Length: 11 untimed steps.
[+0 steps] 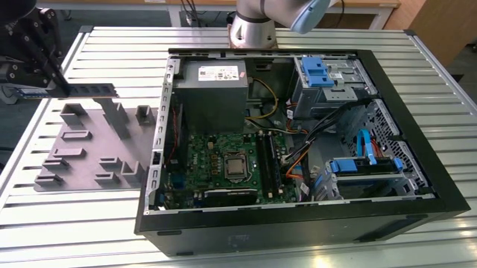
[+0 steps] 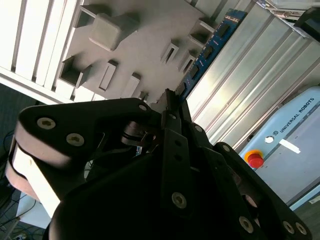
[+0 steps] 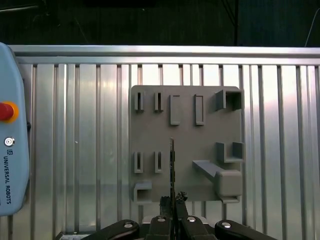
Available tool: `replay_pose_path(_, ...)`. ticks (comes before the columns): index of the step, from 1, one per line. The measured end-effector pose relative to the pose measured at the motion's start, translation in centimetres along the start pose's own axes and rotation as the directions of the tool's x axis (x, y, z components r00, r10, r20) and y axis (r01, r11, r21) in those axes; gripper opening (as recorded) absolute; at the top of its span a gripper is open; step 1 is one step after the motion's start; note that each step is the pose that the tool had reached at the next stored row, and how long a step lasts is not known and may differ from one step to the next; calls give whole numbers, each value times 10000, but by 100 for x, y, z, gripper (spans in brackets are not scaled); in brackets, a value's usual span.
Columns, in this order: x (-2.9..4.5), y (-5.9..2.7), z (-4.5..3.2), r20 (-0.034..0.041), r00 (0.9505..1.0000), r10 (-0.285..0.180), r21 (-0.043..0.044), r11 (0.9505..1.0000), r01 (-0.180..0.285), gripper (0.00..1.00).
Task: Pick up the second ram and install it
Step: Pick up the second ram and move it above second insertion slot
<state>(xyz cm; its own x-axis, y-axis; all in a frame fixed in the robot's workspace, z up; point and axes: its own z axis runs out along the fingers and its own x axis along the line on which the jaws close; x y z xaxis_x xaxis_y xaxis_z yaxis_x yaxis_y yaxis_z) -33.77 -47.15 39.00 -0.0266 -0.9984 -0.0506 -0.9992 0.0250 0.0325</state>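
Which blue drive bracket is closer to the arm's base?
The blue bracket near the grey power supply; the other blue bracket lies across the case.

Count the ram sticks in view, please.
1. The ram is clamped in the gripper over the tray. Another may sit hidden in the motherboard slots; I cannot tell.

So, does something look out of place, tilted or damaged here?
Nothing stands out. The gripper holds the second ram level above the grey holder tray, and the tray lies flat beside the open computer case.
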Motion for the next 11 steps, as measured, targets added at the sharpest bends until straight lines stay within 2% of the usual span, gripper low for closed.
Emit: replay_pose_path(11,-2,-65,-2,0,10000,0,0,10000,0,14)
